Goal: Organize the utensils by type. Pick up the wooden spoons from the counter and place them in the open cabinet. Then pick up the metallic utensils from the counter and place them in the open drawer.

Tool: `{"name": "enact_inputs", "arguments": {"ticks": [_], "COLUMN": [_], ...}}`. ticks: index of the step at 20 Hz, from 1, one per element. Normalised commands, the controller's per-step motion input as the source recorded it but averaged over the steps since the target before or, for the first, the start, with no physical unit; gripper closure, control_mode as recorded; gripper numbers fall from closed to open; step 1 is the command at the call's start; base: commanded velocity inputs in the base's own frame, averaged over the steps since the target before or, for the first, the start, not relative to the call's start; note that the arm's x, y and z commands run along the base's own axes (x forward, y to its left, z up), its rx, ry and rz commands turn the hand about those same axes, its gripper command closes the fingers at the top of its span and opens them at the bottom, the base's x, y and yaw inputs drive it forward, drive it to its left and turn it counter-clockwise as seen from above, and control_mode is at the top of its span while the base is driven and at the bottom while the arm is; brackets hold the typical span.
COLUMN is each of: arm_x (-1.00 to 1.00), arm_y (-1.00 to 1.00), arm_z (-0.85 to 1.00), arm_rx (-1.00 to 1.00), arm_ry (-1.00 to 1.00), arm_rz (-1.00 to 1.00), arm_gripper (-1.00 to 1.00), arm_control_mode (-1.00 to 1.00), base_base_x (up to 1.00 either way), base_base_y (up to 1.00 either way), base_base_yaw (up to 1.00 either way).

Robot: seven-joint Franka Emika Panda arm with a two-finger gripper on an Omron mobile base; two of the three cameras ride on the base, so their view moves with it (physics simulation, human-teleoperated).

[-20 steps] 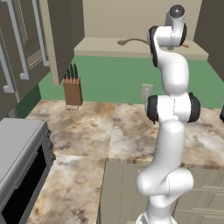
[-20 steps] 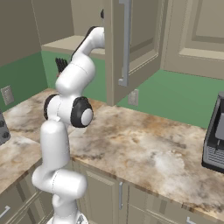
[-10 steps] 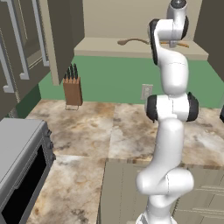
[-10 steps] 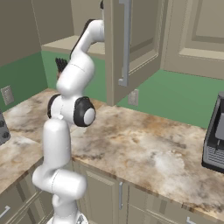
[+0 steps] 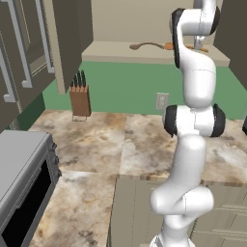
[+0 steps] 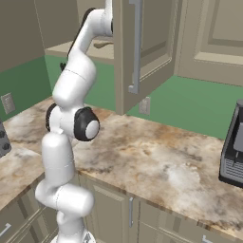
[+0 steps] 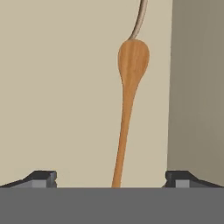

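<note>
Orange-brown wood lies flat on the beige cabinet shelf [image 7: 57,87]: the nearer wooden spoon [image 7: 127,109] rests there with its oval bowl pointing away from the hand and its slim handle running back between the gripper [image 7: 113,177] tips, which stand wide apart on either side and touch nothing. Just past its bowl the thin handle of the second wooden spoon [image 7: 139,19] continues in line, so both wooden spoons appear to be on the shelf; the left base view agrees, showing one paler spoon [image 5: 144,46] lying along the shelf and an orange piece [image 5: 169,47] beside the arm. Over the last second the upper arm has lifted and straightened from its earlier forward lean, bringing the hand higher in front of the cabinet, while the jaws have stayed spread. That reads as a release already made and the arm pulling back from the shelf. If so, the cabinet half of the job looks finished, and the metal utensils for the drawer are what remains; none of them can be made out on the marbled table [image 5: 96,144] from here. The open dark cabinet door [image 6: 142,52] hangs close beside the arm, so backing out needs care not to clip it.
</note>
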Motion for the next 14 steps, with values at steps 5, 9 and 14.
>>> {"name": "enact_inputs", "arguments": {"ticks": [5,9,14], "arm_x": [-0.91,-0.88,-0.90], "arm_y": [0.38,0.46,0.53], "arm_z": [-0.72,-0.82,-0.88], "arm_rx": [0.00,0.00,0.00], "arm_ry": [-0.26,-0.37,-0.36], "arm_rz": [-0.11,-0.12,-0.16], "arm_gripper": [-1.00,-1.00,-1.00], "arm_control_mode": [-1.00,-1.00,-1.00], "base_base_x": [0.00,0.00,0.00], "base_base_y": [0.00,0.00,0.00], "base_base_yaw": [0.00,0.00,0.00]}}
